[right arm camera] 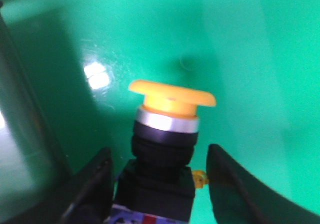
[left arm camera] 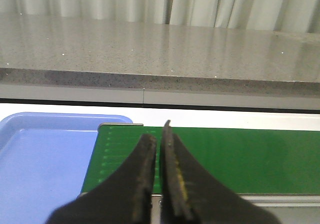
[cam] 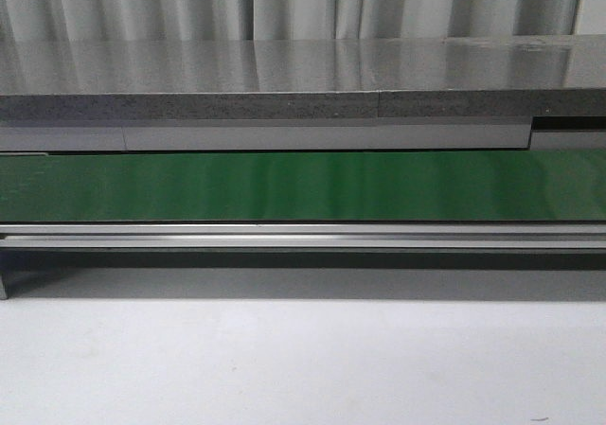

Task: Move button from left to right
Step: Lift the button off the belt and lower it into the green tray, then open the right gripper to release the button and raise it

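The button shows only in the right wrist view. It has a yellow-orange mushroom cap, a silver ring and a black boxy body with blue and red marks, and it rests on a glossy green surface. My right gripper is closed on the button. Its two black fingers stand on either side of the button's body. My left gripper is shut and empty over the end of the green conveyor belt. Neither arm shows in the front view.
A blue tray lies beside the belt's end in the left wrist view. The green belt runs across the front view, with a metal rail before it and a grey stone counter behind. A dark wall rises beside the right gripper.
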Tool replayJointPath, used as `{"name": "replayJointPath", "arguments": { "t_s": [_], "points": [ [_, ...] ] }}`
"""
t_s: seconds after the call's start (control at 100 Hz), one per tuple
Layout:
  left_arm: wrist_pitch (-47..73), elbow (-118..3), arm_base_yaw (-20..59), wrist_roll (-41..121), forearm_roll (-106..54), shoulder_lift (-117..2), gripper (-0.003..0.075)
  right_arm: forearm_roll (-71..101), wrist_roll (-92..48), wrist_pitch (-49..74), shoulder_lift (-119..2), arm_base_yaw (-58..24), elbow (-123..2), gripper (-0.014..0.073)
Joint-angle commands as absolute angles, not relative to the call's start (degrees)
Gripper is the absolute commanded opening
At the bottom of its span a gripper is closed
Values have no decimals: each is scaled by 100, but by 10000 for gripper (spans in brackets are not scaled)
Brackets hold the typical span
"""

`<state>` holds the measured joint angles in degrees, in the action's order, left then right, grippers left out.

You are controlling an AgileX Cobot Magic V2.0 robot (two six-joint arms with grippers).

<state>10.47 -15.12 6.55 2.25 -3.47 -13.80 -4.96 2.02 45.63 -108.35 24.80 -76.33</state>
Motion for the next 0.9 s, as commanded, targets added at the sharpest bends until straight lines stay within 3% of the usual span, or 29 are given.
{"name": "replayJointPath", "arguments": {
  "t_s": [0.0,0.6,0.89],
  "points": [
    [565,-1661,707,184,-401,-1428,5,-584,139,4482,-10557,2503,-7808,392],
    [565,-1661,707,184,-401,-1428,5,-324,219,4265,-10180,2467,-7808,419],
    [565,-1661,707,184,-401,-1428,5,-112,208,3852,-9356,1834,-7760,419]
  ]
}}
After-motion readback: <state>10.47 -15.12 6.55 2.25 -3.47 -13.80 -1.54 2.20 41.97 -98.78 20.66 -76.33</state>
